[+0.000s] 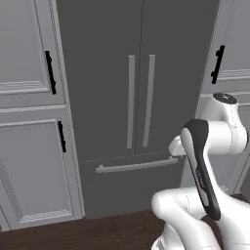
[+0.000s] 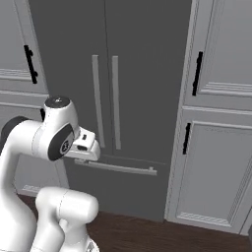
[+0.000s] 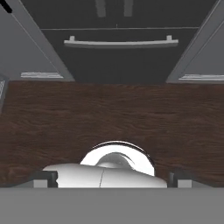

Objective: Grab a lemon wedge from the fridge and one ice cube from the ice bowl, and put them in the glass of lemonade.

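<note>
fridge (image 1: 136,73); dark grey; double doors closed; long grey bar handles

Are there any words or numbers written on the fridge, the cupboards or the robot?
None can be read.
Tall dark grey double-door fridge: no writing.
Panelled grey cabinets: no writing.
White robot arm: small pale marks on its dark side strip, too blurred to read.

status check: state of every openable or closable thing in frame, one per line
fridge: both upper doors shut
fridge bottom drawer: shut
left cabinets: doors shut
right cabinets: doors shut
gripper: open, holding nothing, pointed down at the wood floor
</note>
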Motion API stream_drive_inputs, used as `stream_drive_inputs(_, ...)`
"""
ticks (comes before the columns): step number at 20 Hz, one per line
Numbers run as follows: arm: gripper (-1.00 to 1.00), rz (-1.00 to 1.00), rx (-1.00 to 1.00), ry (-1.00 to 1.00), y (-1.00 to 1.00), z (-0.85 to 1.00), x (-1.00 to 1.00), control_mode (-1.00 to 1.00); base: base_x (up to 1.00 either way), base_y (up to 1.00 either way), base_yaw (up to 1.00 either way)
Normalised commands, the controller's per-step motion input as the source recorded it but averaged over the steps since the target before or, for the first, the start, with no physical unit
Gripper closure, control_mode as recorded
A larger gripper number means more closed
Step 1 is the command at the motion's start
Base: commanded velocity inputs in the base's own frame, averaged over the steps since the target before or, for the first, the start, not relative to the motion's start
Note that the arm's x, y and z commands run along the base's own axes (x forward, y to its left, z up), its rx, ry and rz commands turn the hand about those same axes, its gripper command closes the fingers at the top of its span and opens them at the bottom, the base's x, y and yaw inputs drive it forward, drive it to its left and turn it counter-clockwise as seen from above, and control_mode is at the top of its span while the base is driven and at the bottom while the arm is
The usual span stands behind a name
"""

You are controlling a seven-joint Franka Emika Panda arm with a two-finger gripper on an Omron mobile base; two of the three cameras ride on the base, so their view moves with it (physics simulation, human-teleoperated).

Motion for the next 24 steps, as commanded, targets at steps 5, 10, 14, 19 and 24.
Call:
stream_drive_inputs(5,-1.0,0.0,0.0,0.0,0.0,0.0,0.0,1.0,0.34,-0.09,0.25)
stream_drive_inputs(10,-1.0,0.0,0.0,0.0,0.0,0.0,0.0,1.0,0.37,-0.25,0.02)
stream_drive_inputs(14,-1.0,0.0,0.0,0.0,0.0,0.0,0.0,1.0,0.62,-0.23,-0.21)
stream_drive_inputs(19,-1.0,0.0,0.0,0.0,0.0,0.0,0.0,1.0,0.23,-0.03,-0.17)
stream_drive_inputs(24,-1.0,0.0,0.0,0.0,0.0,0.0,0.0,1.0,-0.37,0.0,-0.04)
